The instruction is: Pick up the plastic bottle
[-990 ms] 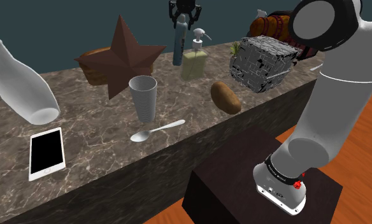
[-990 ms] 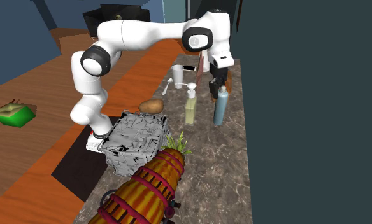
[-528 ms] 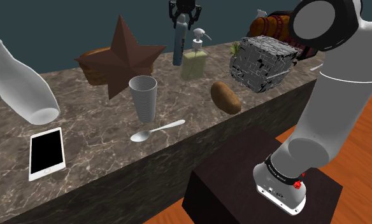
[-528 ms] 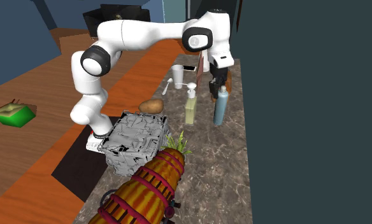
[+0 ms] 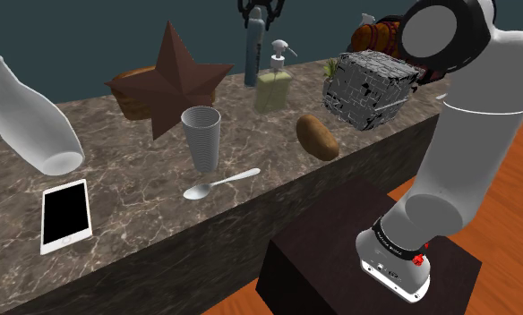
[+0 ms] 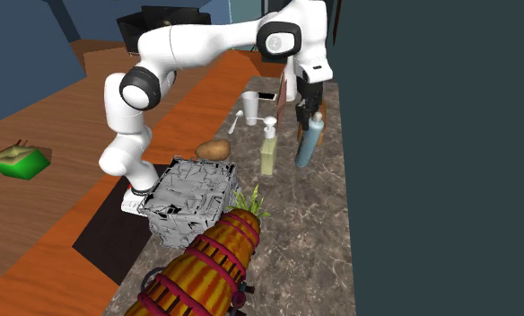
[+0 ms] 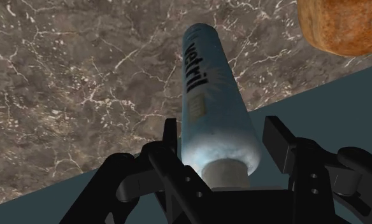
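In the shoulder view, the gripper [image 5: 262,16] sits at the top edge of the frame, midway across. The bottle [image 5: 252,54], a pale blue one, hangs below it at the back of the worktop [image 5: 134,197]. A soap dispenser [image 5: 273,82] stands just beside it to the right, and a brown star [image 5: 172,80] is a little further off to the left. The dark wall runs close behind.

In the second exterior view, upper right of centre, the gripper [image 6: 310,109] holds the bottle [image 6: 309,144] by its top. The bottle leans, and its base looks to be just off the worktop [image 6: 314,215], though the gap is hard to read. The soap dispenser [image 6: 268,148] is near on the left, and the wall [image 6: 431,135] rises close on the right.

In the wrist view, the fingers [image 7: 280,143] clasp the bottle [image 7: 213,108] at its shoulder, one on each side, holding it rather than standing wide. The worktop's back edge crosses underneath it, and a rough brown loaf [image 7: 341,25] lies off to one side of the bottle's far end.

The grasp looks done and the lift seems barely begun. What is left is to raise the bottle well clear. Straight up is the open way, since the wall and the dispenser hem in the sides.
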Action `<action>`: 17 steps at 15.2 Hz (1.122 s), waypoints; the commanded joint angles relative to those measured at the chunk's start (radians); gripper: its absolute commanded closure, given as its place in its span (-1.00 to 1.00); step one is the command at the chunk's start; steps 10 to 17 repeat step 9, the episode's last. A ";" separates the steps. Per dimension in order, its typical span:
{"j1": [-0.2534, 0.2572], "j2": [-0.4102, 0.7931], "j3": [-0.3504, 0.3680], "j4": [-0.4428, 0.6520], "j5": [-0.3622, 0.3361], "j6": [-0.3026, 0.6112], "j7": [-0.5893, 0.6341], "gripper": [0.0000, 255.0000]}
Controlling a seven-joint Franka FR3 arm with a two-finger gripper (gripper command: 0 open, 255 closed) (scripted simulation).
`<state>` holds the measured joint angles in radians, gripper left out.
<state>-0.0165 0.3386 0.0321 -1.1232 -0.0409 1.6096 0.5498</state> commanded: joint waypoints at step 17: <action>0.005 0.104 -0.001 0.281 -0.004 -0.176 -0.005 1.00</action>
